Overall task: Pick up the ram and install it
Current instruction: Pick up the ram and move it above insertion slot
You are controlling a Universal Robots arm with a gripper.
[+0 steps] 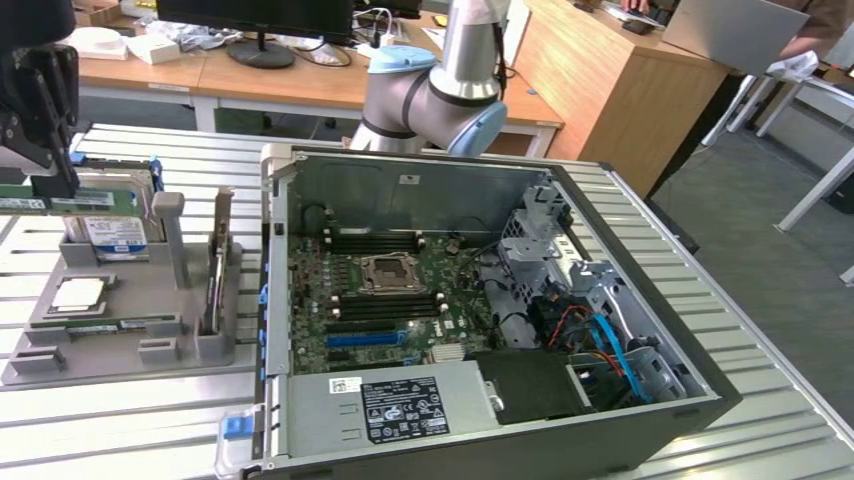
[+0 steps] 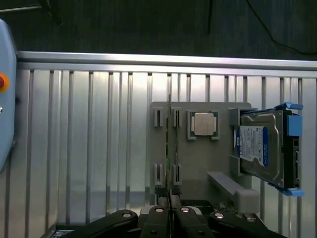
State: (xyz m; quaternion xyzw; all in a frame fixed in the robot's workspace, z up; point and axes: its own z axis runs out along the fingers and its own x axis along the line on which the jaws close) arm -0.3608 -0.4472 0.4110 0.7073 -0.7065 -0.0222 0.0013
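Your gripper (image 2: 169, 212) has its jaws pinched tight on the ram (image 2: 169, 148), held edge-on with its long axis level above the grey holder tray's (image 2: 198, 166) slotted edge. The tray holds a processor chip (image 2: 203, 124) and a hard drive (image 2: 257, 146).

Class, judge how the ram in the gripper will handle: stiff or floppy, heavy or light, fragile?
Probably stiff: the ram juts straight from the shut gripper without sagging. Likely light, being so thin edge-on. Possibly fragile: it is a bare green board, so bending looks risky.
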